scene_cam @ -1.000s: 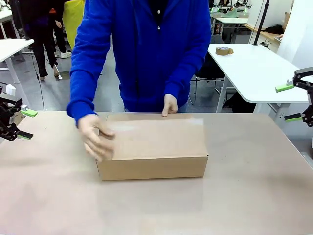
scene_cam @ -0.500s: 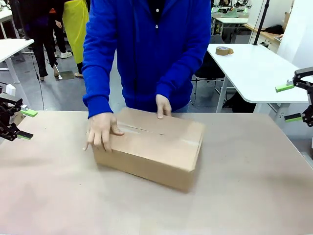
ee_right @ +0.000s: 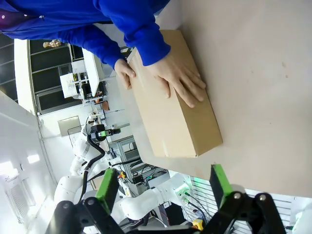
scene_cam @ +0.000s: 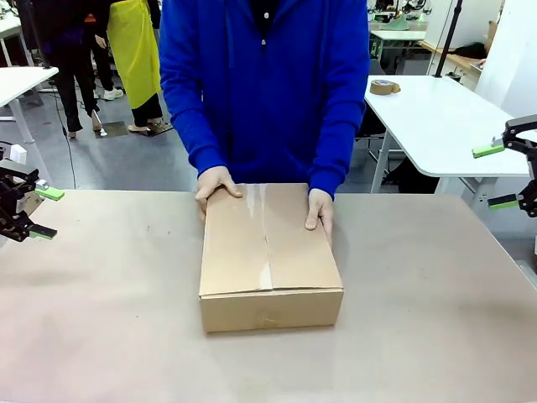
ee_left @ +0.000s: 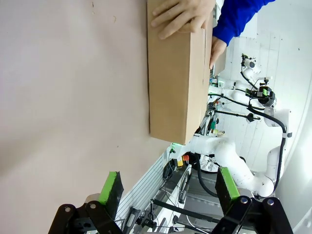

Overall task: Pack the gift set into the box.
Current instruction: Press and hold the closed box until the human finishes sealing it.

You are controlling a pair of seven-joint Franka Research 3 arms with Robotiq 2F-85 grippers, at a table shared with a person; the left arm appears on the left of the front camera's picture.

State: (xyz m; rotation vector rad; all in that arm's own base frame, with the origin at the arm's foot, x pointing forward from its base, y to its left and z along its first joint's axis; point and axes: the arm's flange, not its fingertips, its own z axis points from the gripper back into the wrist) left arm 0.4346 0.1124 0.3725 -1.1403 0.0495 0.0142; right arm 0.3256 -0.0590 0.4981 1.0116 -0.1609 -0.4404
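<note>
The box (scene_cam: 267, 252), a brown cardboard carton, lies shut in the middle of the table with a taped seam along its top and a short end facing me. A person in a blue sleeve rests one hand (scene_cam: 216, 184) on its far left corner and the other hand (scene_cam: 320, 210) on its right edge. The gift set is out of view. My left gripper (scene_cam: 38, 212) hangs open at the table's left edge, far from the box (ee_left: 178, 73). My right gripper (scene_cam: 503, 176) is open beyond the right edge. Each wrist view shows open, empty fingers, left gripper (ee_left: 168, 187) and right gripper (ee_right: 163, 187), with the box (ee_right: 175, 112) ahead.
The brown tabletop (scene_cam: 101, 319) is bare around the carton. A white side table (scene_cam: 436, 126) at the back right carries a roll of tape (scene_cam: 384, 86). Another white table (scene_cam: 21, 80) stands at the back left, with people walking behind.
The person has turned the box about a quarter turn, so a short end now faces me, and has moved both hands to its far end. Both grippers stayed still.
</note>
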